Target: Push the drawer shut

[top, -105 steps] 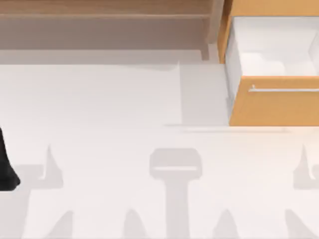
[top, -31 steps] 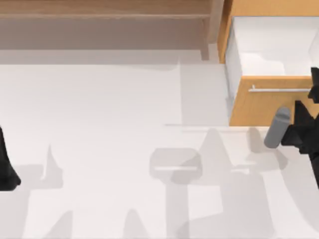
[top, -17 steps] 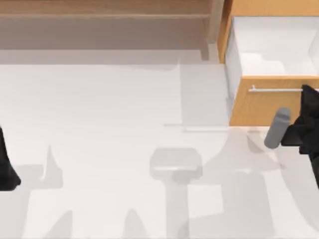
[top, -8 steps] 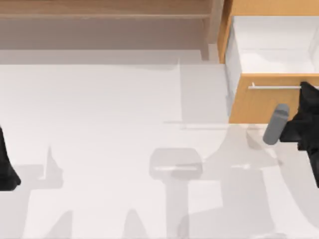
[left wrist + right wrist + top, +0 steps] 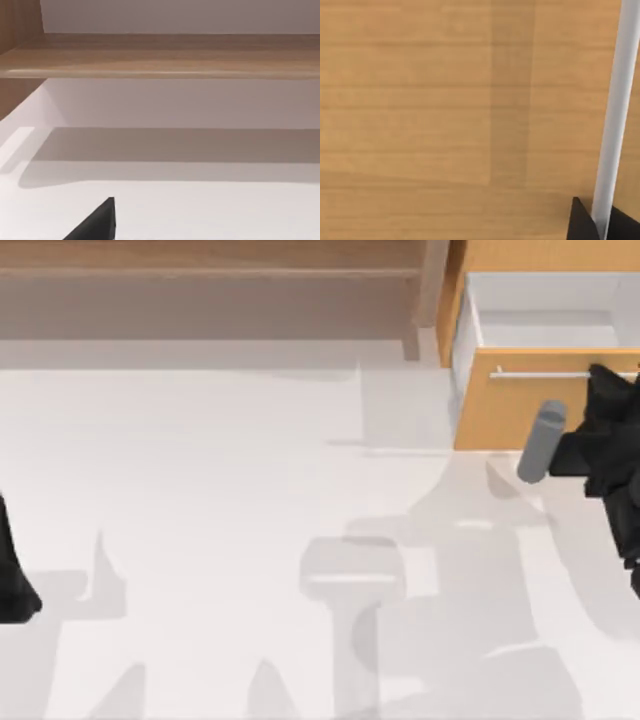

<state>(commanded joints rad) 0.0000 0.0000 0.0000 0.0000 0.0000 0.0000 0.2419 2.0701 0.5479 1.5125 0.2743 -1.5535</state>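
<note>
My right gripper [image 5: 600, 405] presses on the drawer [image 5: 520, 400] front at two o'clock, by its bar handle [image 5: 540, 374]; fingers' spread I cannot tell. Best push straight, squarely. Left arm [image 5: 12, 575] parked at nine o'clock.

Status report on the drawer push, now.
Right gripper against the orange-tan wooden drawer front, beside the thin silver bar handle. Drawer partly open, white inner walls showing. Left arm parked at table's left edge. Nothing in the way.

Pale-brown wooden shelf [image 5: 165, 60] spans above white table [image 5: 200, 210]; dark hand tip [image 5: 97, 222] at edge.
</note>
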